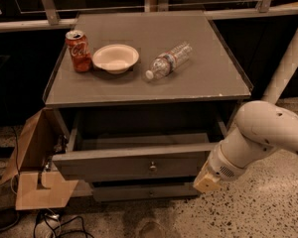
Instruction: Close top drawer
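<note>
The top drawer (124, 166) of a grey-brown cabinet stands pulled out, with a small round metal knob (152, 166) at the centre of its plain front. Its inside looks dark and empty. A lower drawer front (144, 192) sits shut beneath it. My white arm (260, 138) comes in from the right. Its gripper (207, 182) is at the right end of the top drawer's front panel, low beside the corner, touching or nearly touching it.
On the cabinet top (208, 78) are a red soda can (78, 50), a white bowl (115, 58) and a plastic water bottle (168, 60) lying on its side. An open cardboard box (37, 167) stands at the left on the speckled floor. Cables (54, 224) lie below it.
</note>
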Available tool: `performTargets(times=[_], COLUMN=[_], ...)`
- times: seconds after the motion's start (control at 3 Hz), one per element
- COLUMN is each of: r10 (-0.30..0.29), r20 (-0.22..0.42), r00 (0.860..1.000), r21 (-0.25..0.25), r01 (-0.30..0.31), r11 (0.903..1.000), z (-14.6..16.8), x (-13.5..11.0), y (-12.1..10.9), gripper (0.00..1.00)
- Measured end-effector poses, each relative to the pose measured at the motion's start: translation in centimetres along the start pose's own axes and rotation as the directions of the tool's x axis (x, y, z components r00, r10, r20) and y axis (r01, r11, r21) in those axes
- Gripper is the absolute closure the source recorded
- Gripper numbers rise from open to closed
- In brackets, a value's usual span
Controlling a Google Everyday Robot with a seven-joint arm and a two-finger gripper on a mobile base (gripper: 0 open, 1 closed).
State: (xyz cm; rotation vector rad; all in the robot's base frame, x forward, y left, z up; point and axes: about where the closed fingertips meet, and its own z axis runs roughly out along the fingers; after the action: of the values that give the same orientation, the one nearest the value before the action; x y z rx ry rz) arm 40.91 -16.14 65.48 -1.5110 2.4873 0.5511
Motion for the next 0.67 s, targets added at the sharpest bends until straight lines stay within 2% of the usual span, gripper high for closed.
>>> performTargets(times=[0.67], r10=[0.002], r20=[0.01], r00=[1.0], r21=[0.013], r01=[-0.003], r11=[0.9999], z=[0.04], x=[-0.71], y=[-0.63], gripper=[1.0])
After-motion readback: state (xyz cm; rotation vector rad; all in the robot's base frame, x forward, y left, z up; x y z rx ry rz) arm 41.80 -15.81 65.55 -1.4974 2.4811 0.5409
